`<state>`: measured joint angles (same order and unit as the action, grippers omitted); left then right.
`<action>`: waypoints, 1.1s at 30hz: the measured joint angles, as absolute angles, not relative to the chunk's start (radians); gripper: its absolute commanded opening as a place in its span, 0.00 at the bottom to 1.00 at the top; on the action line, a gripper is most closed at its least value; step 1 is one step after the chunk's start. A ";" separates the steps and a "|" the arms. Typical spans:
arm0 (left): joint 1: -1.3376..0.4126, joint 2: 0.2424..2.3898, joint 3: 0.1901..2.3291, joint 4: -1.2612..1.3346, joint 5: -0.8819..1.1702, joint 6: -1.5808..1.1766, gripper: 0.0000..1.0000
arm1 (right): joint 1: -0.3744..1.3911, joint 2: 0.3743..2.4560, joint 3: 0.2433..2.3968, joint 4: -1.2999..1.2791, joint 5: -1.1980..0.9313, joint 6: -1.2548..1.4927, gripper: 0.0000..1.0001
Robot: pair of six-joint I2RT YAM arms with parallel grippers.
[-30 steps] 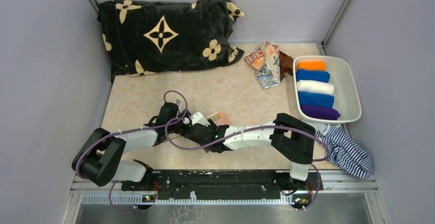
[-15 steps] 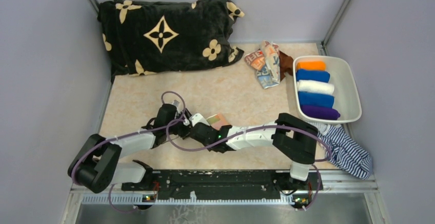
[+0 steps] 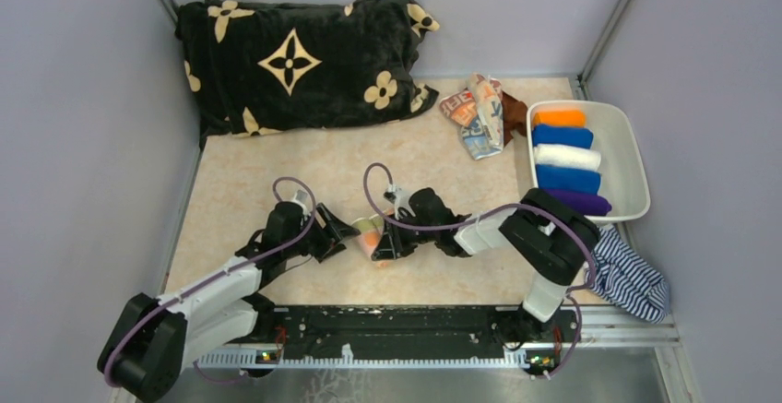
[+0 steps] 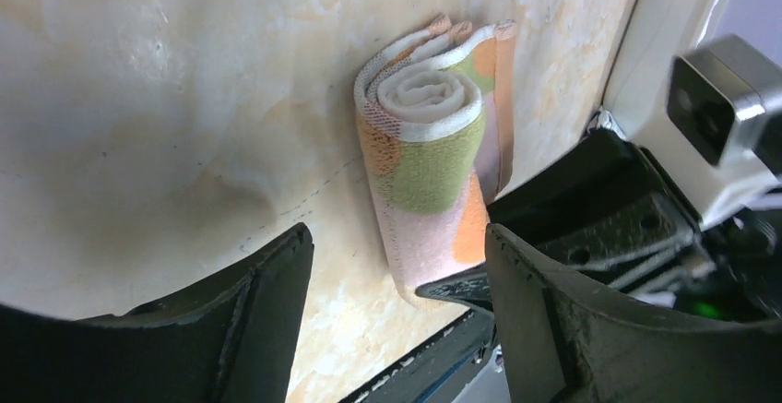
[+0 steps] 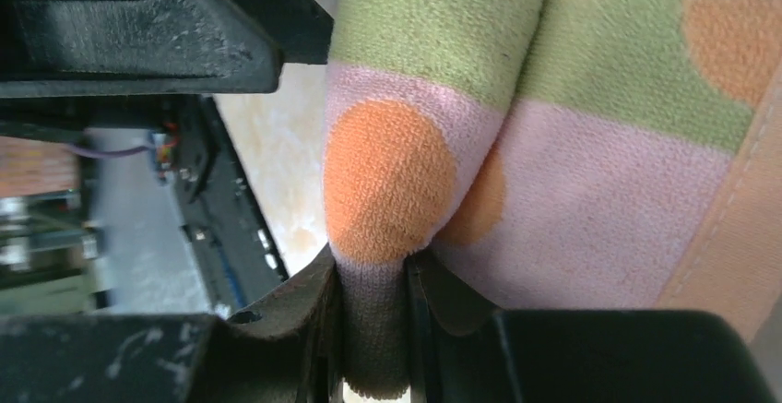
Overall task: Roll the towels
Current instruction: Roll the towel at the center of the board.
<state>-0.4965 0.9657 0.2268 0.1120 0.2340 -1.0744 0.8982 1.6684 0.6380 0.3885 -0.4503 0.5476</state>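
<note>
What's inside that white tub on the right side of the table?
Five rolled towels in a row: orange roll, blue roll, white roll, second blue roll, purple roll. The tub's right side is bare; anything under the rolls is hidden.

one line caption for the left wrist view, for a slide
Rolled peach towel on the table, framed by the open left gripper, one end pinched by the right gripper

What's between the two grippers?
The rolled pink-and-green towel with orange dots, in the top view; the right gripper pinches it, the left gripper is open.
</note>
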 measured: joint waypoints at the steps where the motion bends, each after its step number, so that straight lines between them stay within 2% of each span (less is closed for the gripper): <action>1: -0.496 0.966 0.223 0.114 0.240 -1.079 0.73 | 0.872 1.694 0.613 0.469 -0.507 0.595 0.14; 4: -0.496 0.984 0.213 0.142 0.261 -1.093 0.69 | 0.814 1.776 0.547 0.698 -0.637 0.743 0.14; 9: -0.496 1.089 0.215 0.229 0.298 -1.104 0.57 | 0.776 1.895 0.505 0.947 -0.751 0.926 0.18; 12: -0.497 1.179 0.229 0.272 0.318 -1.106 0.49 | 0.775 1.930 0.504 1.011 -0.777 0.986 0.23; 16: -0.505 1.290 0.273 0.311 0.334 -1.106 0.47 | 0.774 1.933 0.502 1.018 -0.776 1.012 0.35; 22: -0.527 1.332 0.300 0.314 0.320 -1.103 0.46 | 0.776 1.797 0.504 0.789 -0.708 0.913 0.50; 25: -0.536 1.335 0.305 0.311 0.307 -1.102 0.46 | 0.789 1.679 0.525 0.590 -0.622 0.827 0.63; 33: -0.564 1.367 0.337 0.309 0.275 -1.099 0.48 | 0.939 1.436 0.696 0.066 -0.229 0.621 0.64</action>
<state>-0.5644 1.3666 0.3370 0.3088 0.2749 -1.0988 0.9390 1.4364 0.6964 0.0662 -0.2287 0.6209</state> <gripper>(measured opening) 0.465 0.637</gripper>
